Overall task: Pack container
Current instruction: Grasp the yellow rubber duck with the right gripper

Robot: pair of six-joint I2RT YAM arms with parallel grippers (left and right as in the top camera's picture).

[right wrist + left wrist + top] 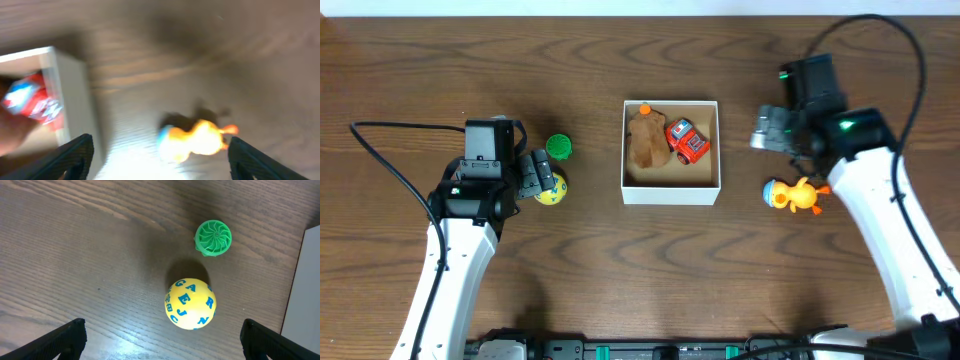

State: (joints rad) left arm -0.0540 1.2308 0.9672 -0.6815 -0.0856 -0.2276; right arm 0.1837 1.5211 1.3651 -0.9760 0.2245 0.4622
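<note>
The container (671, 188) is a square white box with a tan inside, at the table's middle. In it lie a brown plush toy (646, 140) and a red toy car (686, 141). A yellow ball with blue letters (551, 191) and a green ridged cap (558, 147) lie left of the box. My left gripper (162, 340) is open, the ball (190, 303) just ahead of its fingers. An orange duck toy (793, 194) lies right of the box. My right gripper (160, 157) is open above the table, the duck (197, 140) between and ahead of its fingers. The right wrist view is blurred.
The box's white wall (70, 90) and the red car (35, 102) show at the left of the right wrist view. The box edge (302, 290) shows at the right of the left wrist view. Black cables run from both arms.
</note>
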